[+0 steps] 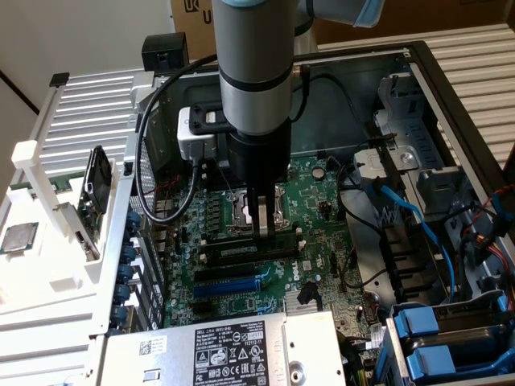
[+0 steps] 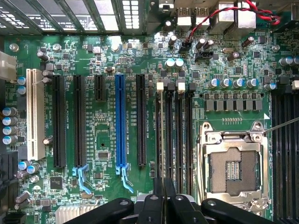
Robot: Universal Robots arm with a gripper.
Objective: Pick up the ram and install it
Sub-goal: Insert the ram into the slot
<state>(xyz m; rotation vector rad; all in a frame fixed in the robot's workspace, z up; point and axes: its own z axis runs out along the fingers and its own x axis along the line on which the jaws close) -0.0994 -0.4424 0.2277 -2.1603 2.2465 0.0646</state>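
In the wrist view the ram [image 2: 161,135] appears edge-on as a thin pale line running along the outermost black memory slot [image 2: 167,135], the one farthest from the socket and beside the expansion slots. My gripper [image 2: 163,190] is shut on the ram's middle, with the two black fingers pressed together. In the exterior view my gripper [image 1: 262,225] reaches straight down into the open computer case and its tips are at the memory slots [image 1: 249,251], just in front of the empty processor socket [image 1: 278,211]. How deep the ram sits in the slot is hidden.
Close beside the ram are the open socket [image 2: 232,163] and more memory slots [image 2: 285,154]. The blue expansion slot [image 2: 120,126] lies on its other side. Around the board are a grey power supply [image 1: 233,350], blue cables [image 1: 402,217] and drive bays [image 1: 451,338]. A silver processor chip [image 1: 18,239] rests on the white rack.
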